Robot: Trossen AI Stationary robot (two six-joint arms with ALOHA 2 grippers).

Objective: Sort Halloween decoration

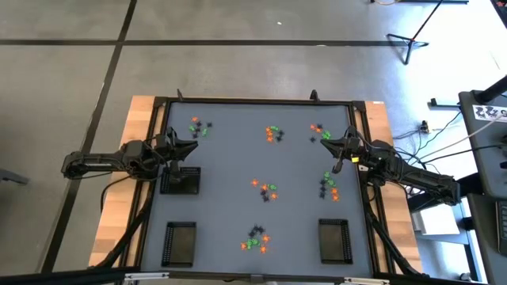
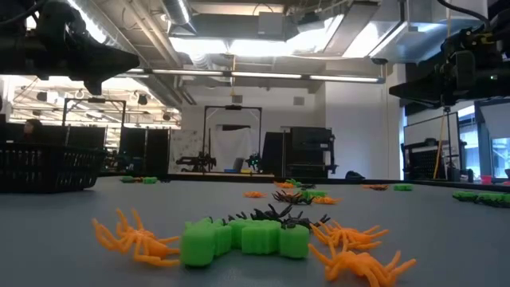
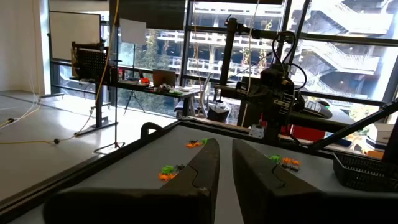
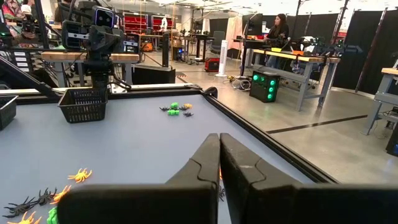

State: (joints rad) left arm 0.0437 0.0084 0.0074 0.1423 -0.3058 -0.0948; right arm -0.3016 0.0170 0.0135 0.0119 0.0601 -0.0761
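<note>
Grey matting covered the table [image 1: 230, 166], which was framed in black and set on pale wood; a concrete floor, windows and workbenches were seen around it. Three black trays [image 1: 181, 242] were laid on it, one partly hidden under the left gripper [image 1: 192, 145]. Orange, green and black trinkets [image 1: 269, 190] were scattered in six small clusters, too tiny to be identified from above. The left gripper's fingers were nearly pressed together on nothing, near one cluster. The right gripper [image 1: 325, 140], pressed together, was held just beside another.
</note>
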